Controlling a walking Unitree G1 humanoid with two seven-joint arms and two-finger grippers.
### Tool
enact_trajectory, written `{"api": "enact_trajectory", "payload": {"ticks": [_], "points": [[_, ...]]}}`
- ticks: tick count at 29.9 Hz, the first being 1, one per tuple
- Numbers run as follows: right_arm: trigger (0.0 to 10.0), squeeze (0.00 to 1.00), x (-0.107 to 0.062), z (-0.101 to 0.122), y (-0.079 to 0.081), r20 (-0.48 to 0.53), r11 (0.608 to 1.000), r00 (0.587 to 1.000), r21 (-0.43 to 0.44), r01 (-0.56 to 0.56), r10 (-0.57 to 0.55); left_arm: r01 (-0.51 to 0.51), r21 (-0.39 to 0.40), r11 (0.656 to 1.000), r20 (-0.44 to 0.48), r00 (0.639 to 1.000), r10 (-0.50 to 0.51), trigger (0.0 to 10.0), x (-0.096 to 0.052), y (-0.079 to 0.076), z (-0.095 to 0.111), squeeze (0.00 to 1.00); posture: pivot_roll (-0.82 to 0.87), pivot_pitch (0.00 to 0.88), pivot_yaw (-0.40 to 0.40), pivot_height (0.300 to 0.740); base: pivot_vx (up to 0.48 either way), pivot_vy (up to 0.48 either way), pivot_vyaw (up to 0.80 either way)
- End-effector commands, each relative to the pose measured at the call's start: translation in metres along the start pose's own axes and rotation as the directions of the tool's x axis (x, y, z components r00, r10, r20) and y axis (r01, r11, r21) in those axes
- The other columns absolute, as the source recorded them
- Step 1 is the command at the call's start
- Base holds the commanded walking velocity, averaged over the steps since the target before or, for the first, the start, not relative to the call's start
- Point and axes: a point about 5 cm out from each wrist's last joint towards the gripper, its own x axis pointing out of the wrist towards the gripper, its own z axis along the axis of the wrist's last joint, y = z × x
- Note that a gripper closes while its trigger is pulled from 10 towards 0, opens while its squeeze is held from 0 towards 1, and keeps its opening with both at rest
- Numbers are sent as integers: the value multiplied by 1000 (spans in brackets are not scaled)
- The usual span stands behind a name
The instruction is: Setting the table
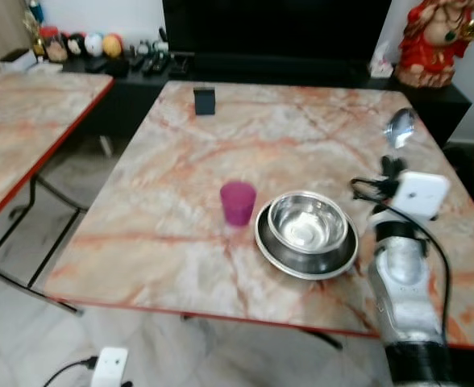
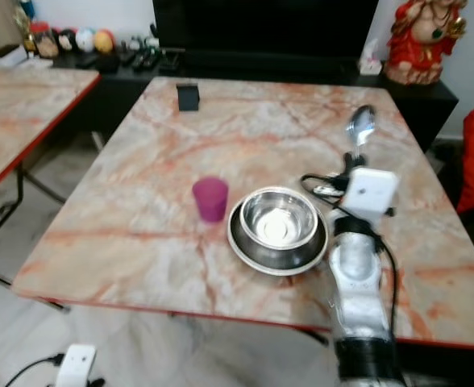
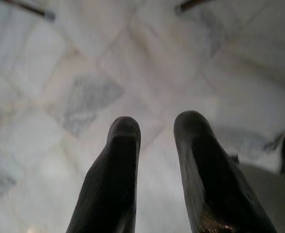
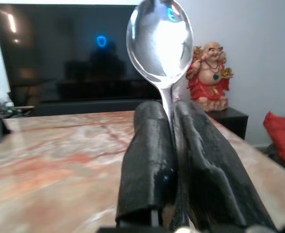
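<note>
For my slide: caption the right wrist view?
Right gripper pinching a spoon upright above the marble table.

On the table (image 1: 180, 161), a cup (image 1: 238, 202) is set just left of a bowl (image 1: 307, 222) nested in a plate (image 1: 269, 248). A spoon (image 1: 400, 126) is held up above the table, right of the bowl and farther back. A small box (image 1: 205, 101) is placed near the far edge.

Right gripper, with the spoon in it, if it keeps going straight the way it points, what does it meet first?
Probably nothing soon: the right gripper points level along bare table toward the black screen; the spoon leads, though depth is unclear.
</note>
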Motion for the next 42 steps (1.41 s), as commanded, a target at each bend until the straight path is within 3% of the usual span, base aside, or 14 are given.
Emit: {"api": "enact_trajectory", "payload": {"ticks": [1, 11, 19, 20, 22, 26, 27, 30, 33, 42], "points": [[10000, 0, 1, -1, -12, -11, 999, 999, -15, 39, -39, 12, -2, 1000, 3, 1000, -12, 10000, 1, -7, 3, 0, 11, 0, 6, 731, 0, 0, 0], [10000, 0, -1, -5, -20, -65, 995, 995, -68, 76, -80, 19, -1, 1000, 8, 1000, -19, 10000, 2, -8, 7, 0, 6, 0, 7, 731, 0, 0, 0], [10000, 0, -11, -6, -52, -237, 969, 945, -159, 192, -226, 15, 6, 1000, 6, 1000, -15, 10000, 2, 4, 11, 0, -25, 0, 22, 731, 0, 0, 0], [10000, 0, -11, -6, -52, -237, 969, 945, -159, 192, -226, 15, 6, 1000, 6, 1000, -15, 10000, 2, 4, 11, 0, -25, 0, 22, 731, 0, 0, 0], [10000, 0, -19, -11, -60, -339, 966, 915, -209, 153, -219, 5, 1, 1000, 8, 1000, -6, 10000, 2, 9, 14, 0, -46, 0, 33, 731, 0, 0, 0], [10000, 0, -27, -13, -60, -409, 974, 895, -203, 98, -176, 6, 2, 1000, 11, 1000, -6, 10000, 3, 11, 16, 0, -50, 0, 36, 731, 0, 0, 0], [10000, 0, -35, -19, -60, -480, 980, 865, -187, 63, -147, 10, 3, 1000, 12, 1000, -10, 10000, 3, 10, 18, 0, -61, 0, 36, 731, 0, 0, 0], [10000, 0, -44, -28, -64, -554, 982, 820, -184, 49, -144, 22, 4, 1000, 16, 1000, -22, 10000, 4, 3, 21, 0, -58, 0, 34, 731, 0, 0, 0], [10000, 0, -52, -38, -63, -642, 992, 761, -125, 13, -91, 45, 2, 999, 19, 999, -45, 10000, 5, -12, 22, 0, -56, 0, 29, 731, 0, 0, 0], [10000, 0, -56, -41, -60, -694, 990, 719, -118, -72, -30, 62, -4, 998, 22, 998, -62, 10000, 6, -27, 25, 0, -53, 0, 18, 731, 0, 0, 0]]}}
